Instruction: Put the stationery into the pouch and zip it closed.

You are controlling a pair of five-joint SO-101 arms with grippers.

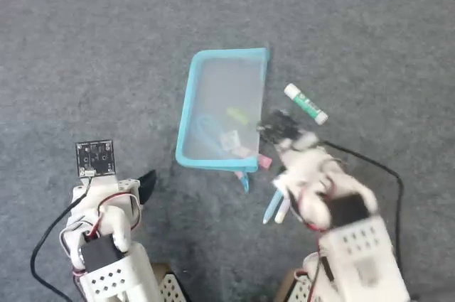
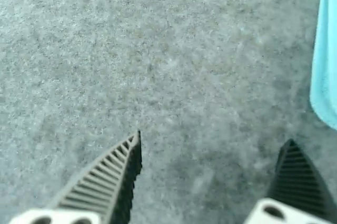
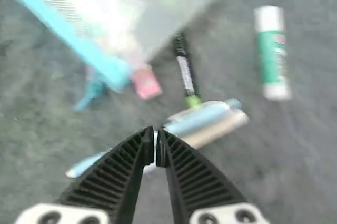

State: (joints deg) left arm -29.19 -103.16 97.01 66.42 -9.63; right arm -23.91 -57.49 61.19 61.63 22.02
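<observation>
A translucent pouch [image 1: 224, 96] with a light-blue rim lies mid-table, small items showing through it, and its edge [image 2: 326, 50] borders the left wrist view. A green-and-white glue stick [image 1: 306, 103] [image 3: 271, 50] lies to its right. Beside the pouch corner [image 3: 113, 68] are a pink eraser [image 1: 264, 162] [image 3: 145, 83], a black pen [image 3: 184, 74], a blue pen [image 1: 272, 208] [image 3: 202, 118] and a pale pen [image 3: 221, 128]. My right gripper [image 3: 155, 139] is shut and empty above the two pens. At the front left my left gripper [image 2: 213, 145] [image 1: 146, 185] is open over bare carpet.
The table is covered in grey carpet [image 1: 106, 67]. The right arm [image 1: 320, 188] leans over the pens, its black cable [image 1: 387, 174] trailing right. A blue zipper pull [image 1: 245, 180] [image 3: 89, 95] sticks out at the pouch's near corner.
</observation>
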